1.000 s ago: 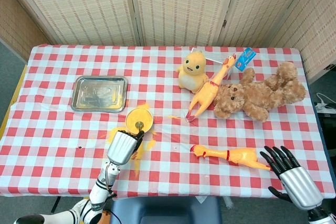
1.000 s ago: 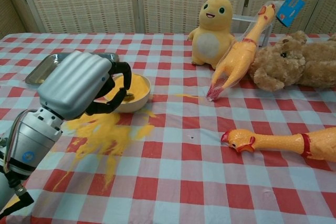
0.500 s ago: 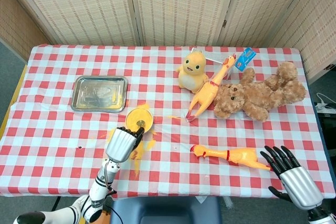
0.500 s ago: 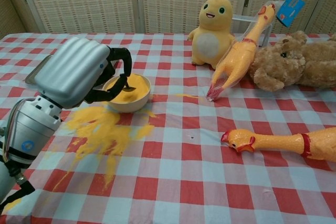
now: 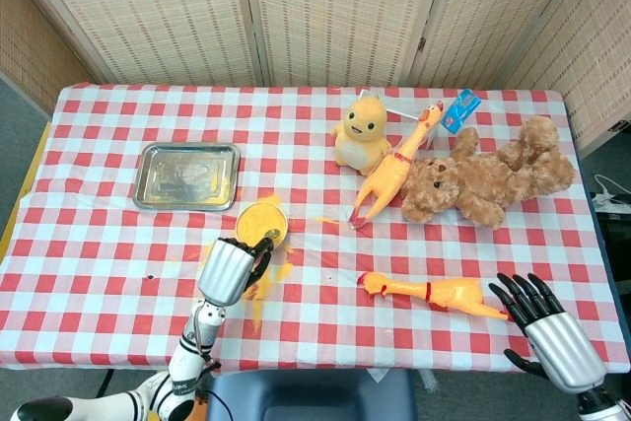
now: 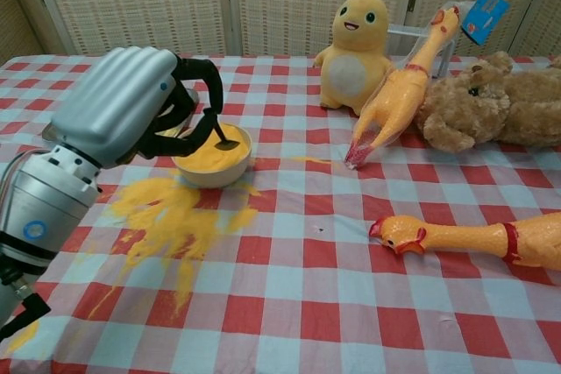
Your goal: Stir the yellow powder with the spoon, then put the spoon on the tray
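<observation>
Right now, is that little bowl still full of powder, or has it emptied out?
Still holding plenty: yellow powder fills the bowl near its rim, though some lies spilled on the tablecloth beside it.

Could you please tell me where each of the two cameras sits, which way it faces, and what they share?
Head view: high above the near table edge, looking steeply down on the whole checked table; shows the left hand and the right hand.
Chest view: low at the near edge, looking across toward the screens; shows only the left hand, holding the spoon.
Shared: the left hand, the bowl of yellow powder, spilled powder, the toys.
</observation>
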Controlling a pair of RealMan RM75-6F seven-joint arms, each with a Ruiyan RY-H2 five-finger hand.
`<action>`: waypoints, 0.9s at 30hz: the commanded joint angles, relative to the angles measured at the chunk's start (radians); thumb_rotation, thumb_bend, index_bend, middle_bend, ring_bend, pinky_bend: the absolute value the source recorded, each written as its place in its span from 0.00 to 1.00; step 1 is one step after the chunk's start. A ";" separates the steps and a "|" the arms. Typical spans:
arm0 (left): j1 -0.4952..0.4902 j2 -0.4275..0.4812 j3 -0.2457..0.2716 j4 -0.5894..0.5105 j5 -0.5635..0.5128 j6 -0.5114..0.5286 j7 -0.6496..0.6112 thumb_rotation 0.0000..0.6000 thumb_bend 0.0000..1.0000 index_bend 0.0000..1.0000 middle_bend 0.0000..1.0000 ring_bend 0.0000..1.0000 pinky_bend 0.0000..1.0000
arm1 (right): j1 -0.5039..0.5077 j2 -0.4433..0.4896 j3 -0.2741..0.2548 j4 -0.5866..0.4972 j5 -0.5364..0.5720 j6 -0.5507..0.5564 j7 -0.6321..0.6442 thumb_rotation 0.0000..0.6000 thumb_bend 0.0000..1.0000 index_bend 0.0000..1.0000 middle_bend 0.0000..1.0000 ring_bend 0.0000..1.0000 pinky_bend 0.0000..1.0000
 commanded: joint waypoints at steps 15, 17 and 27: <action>0.000 0.042 -0.057 -0.070 -0.139 -0.137 -0.001 1.00 0.76 0.77 1.00 1.00 1.00 | -0.001 -0.004 0.005 0.002 0.009 -0.001 -0.006 1.00 0.08 0.00 0.00 0.00 0.00; -0.003 0.044 -0.064 -0.066 -0.153 -0.151 -0.003 1.00 0.76 0.77 1.00 1.00 1.00 | 0.000 -0.005 0.006 0.001 0.011 -0.004 -0.008 1.00 0.08 0.00 0.00 0.00 0.00; -0.033 0.030 -0.101 0.011 -0.172 -0.157 -0.008 1.00 0.76 0.77 1.00 1.00 1.00 | 0.000 -0.007 0.008 -0.001 0.019 -0.008 -0.016 1.00 0.08 0.00 0.00 0.00 0.00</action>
